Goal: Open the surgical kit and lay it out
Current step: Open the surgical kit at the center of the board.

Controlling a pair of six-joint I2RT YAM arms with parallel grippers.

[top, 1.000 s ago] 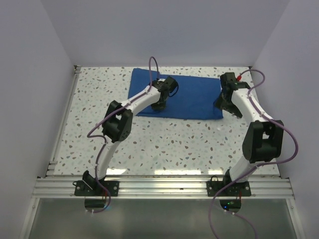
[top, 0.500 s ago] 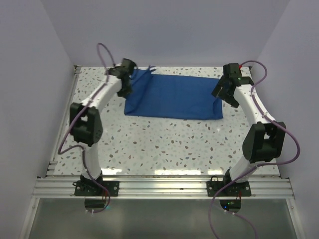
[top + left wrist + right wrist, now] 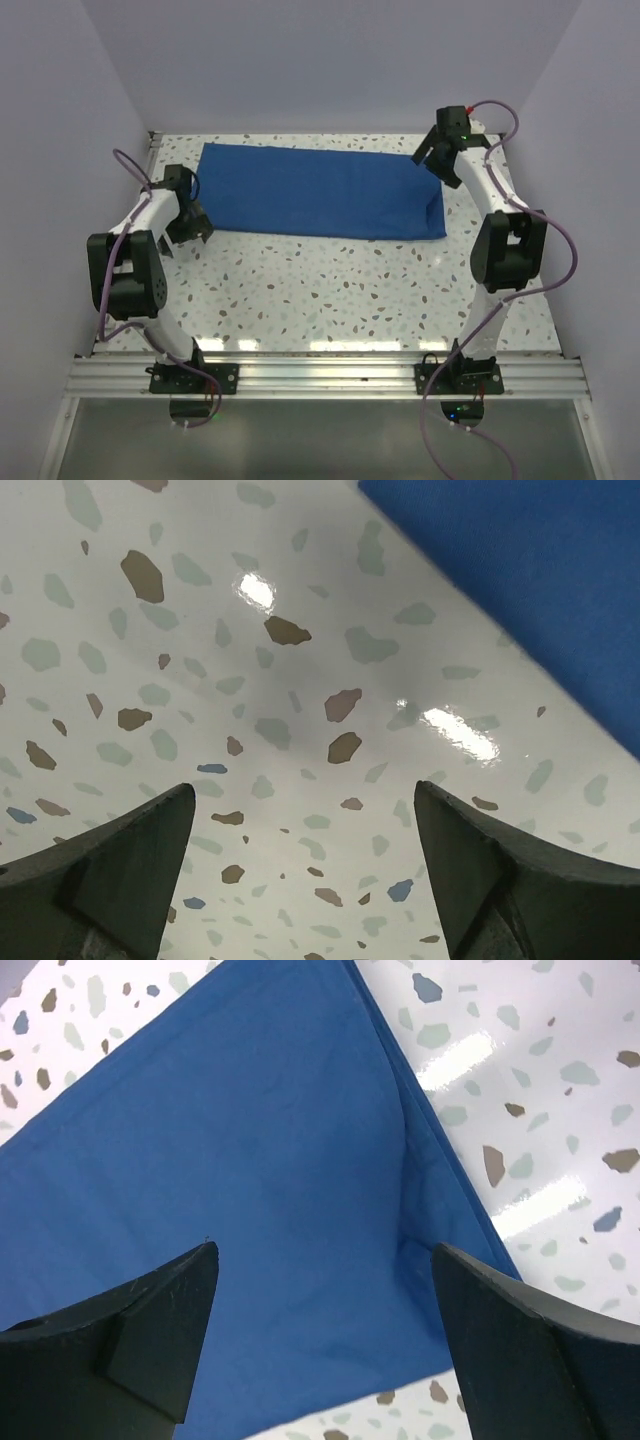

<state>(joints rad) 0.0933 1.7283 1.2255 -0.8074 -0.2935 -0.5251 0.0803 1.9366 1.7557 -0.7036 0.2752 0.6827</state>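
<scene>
the blue cloth [image 3: 320, 192] lies spread flat across the far part of the speckled table [image 3: 330, 285]. the left claw [image 3: 188, 236] is released, its jaws wide and empty over bare table just beside the cloth's near left corner. the right claw [image 3: 432, 163] is released too, hanging above the cloth's far right corner and gripping nothing.

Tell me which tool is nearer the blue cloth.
Right. The right tool hangs over the far right corner of the blue cloth; the left tool is over the table beside its left edge.
</scene>
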